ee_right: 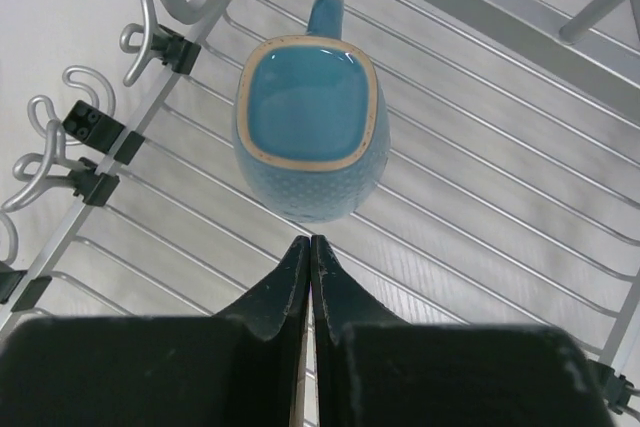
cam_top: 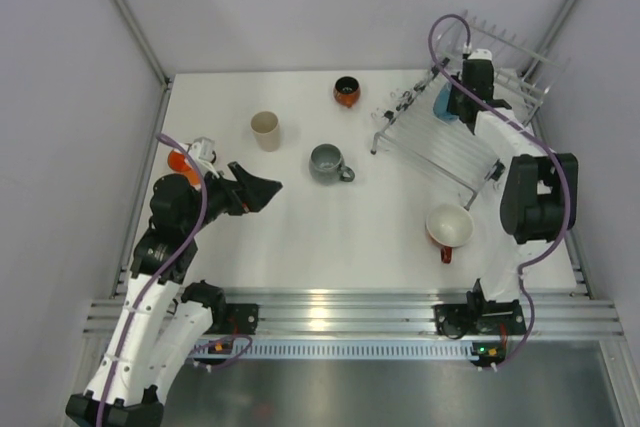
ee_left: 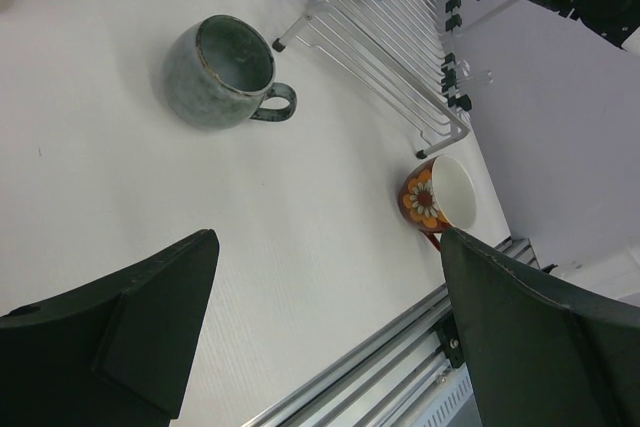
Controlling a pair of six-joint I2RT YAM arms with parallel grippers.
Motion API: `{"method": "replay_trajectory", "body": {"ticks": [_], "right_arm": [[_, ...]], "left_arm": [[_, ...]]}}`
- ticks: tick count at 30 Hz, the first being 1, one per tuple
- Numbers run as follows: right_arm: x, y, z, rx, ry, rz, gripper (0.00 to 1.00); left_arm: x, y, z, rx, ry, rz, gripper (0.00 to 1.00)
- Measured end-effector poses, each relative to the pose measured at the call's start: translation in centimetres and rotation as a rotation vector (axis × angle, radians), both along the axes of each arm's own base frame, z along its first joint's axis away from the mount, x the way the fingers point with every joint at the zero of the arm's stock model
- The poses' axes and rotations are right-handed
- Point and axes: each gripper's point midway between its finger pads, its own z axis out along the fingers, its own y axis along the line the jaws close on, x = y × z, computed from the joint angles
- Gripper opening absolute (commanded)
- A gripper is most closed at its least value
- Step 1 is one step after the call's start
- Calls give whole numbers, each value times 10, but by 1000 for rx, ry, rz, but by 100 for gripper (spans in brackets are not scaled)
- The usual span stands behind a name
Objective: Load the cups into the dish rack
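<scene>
Top external view: a white bench (cam_top: 380, 237) carries a wire dish rack (cam_top: 450, 152) on the right arm's side.

The right tool (ee_right: 308, 242) hangs over the rack with its fingers pressed together, holding nothing. The right wrist view puts its tips just beside the one cup in the rack, and whether they touch it I cannot tell.

The left tool (ee_left: 325, 244) is well away from the rack, spread wide and empty.

That one cup is a light blue mug (ee_right: 310, 127). It stands mouth-down on the rack's floor wires, empty, with its handle pointing away from the tool.

A red flowered mug (cam_top: 449, 226), white inside and empty, sits on the bench just off the rack's near corner.

A grey mug (cam_top: 327, 162), also empty, stands left of the rack with its handle turned toward it.

A beige tumbler (cam_top: 265, 130) is further left still.

A dark-and-orange cup (cam_top: 347, 91) stands left of the rack's far end.

An orange cup (cam_top: 178, 160) is furthest from the rack, partly hidden behind the left arm.
</scene>
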Motion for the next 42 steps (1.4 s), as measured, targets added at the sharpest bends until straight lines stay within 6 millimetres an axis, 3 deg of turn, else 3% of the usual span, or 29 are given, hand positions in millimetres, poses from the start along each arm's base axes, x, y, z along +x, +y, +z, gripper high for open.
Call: {"method": "replay_trajectory", "body": {"ticks": [10,16,27,35,42], "right_arm": [[19,-2,-45,-30,41,-1,0],[39,-5,-54,-60,34,-3,0],[61,-4,-48,-62,1,-1,0],[54,-3,-43,-53,-2,3,0],[45,-2,-26,-46,-44,10,0]], "left_arm": [[1,1,-1,4,1,3,98],[5,1,-6,13,20,10,98],[15,5,-18,36,60,45,98],[26,11,-31,64,104,92,98],[26,12,-27,62,95,105,98]]}}
